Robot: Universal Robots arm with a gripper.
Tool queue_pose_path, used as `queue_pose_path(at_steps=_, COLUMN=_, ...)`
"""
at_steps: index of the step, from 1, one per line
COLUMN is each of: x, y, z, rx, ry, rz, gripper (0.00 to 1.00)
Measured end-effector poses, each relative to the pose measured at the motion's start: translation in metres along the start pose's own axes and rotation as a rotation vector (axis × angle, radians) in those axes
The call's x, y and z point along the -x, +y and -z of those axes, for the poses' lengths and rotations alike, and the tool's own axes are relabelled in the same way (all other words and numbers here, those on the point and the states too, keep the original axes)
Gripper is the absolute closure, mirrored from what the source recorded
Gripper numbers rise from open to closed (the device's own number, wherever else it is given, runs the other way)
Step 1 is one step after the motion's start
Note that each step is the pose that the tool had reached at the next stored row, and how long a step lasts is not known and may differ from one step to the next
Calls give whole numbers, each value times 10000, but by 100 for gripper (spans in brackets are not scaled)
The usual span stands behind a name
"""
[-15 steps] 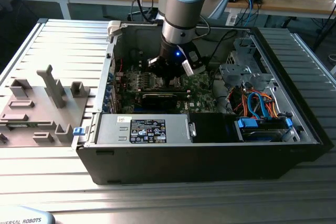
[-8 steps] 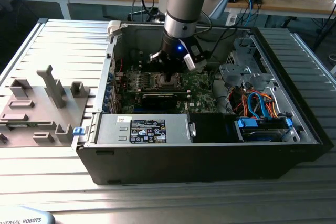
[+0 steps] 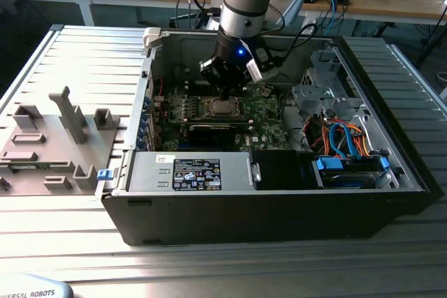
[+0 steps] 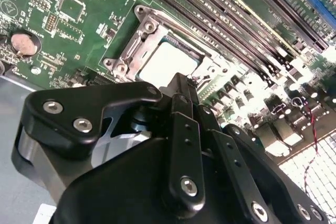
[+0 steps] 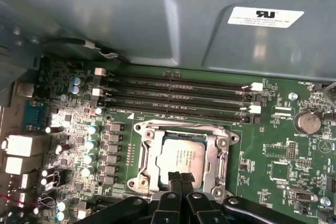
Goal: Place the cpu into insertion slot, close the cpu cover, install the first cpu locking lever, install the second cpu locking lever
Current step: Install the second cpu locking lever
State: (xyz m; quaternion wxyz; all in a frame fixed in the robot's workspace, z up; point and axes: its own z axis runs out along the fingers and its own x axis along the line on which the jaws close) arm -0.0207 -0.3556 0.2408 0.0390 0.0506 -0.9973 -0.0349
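— 1 arm is seen lowered into an open computer case set on a ribbed metal desk. Where is the gripper placed?

— It is held directly above the insertion slot on the green circuit board, with its fingers pressed together at the socket's near edge in the first wrist view.

— And the cpu?

— It is already seated in the socket, its dull silver top shown in both wrist views. The cpu cover is seen lying flat around it as a silvery frame.

— What else is shown?

— 4 long memory slots are lined up just beside the socket, a round coin battery is mounted well apart from it, and blue and orange cables are bundled at the exterior view's right. Whether the locking levers are latched cannot be told.
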Motion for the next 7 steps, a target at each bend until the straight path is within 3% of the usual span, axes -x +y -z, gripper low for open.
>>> queue_pose_path(at_steps=7, x=-1, y=0, z=4, rx=-2, ry=1, rz=0, gripper=89)
